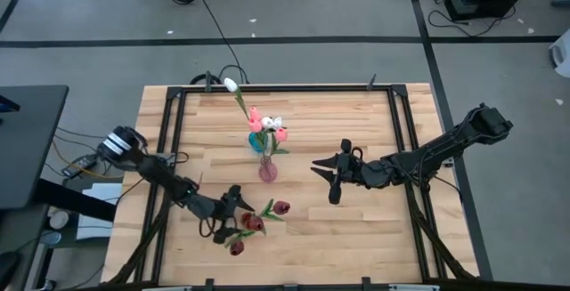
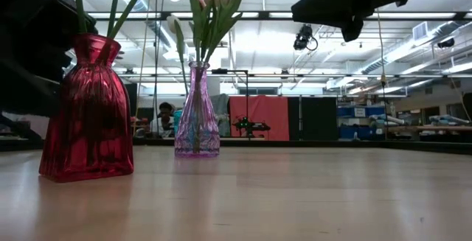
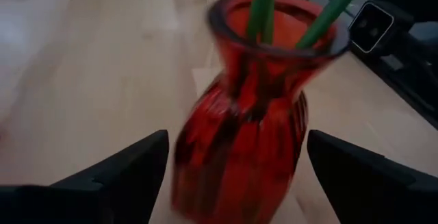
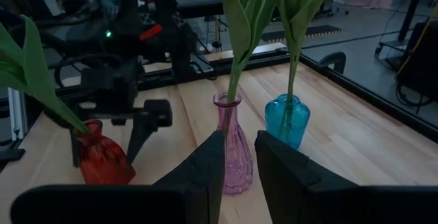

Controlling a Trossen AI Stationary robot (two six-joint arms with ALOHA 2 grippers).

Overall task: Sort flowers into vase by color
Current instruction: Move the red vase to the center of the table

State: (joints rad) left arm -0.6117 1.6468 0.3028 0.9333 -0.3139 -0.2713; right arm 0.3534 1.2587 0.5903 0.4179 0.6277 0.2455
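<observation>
A red glass vase [image 3: 239, 128] stands upright on the table near its front left, with green stems [image 3: 263, 5] in its neck and maroon tulip heads [image 1: 254, 223] spread above it. My left gripper [image 3: 236, 138] is open. Its fingers stand on either side of the vase's body [image 4: 102, 159] with a gap on each side. A pink vase [image 4: 233, 142] and a blue vase [image 4: 287, 118] stand mid-table, holding pink and white tulips [image 1: 272, 124]. My right gripper [image 4: 239, 162] hovers right of the pink vase [image 1: 267, 170], above the table. Its fingers are a little apart with nothing between them.
A white tulip [image 1: 231, 84] on a long stem leans toward the far edge. Black frame rails [image 1: 175, 140] run along the table's left, right and far sides. Bare wood lies at the near right [image 1: 356, 238]. A person [image 2: 166, 116] sits in the room beyond.
</observation>
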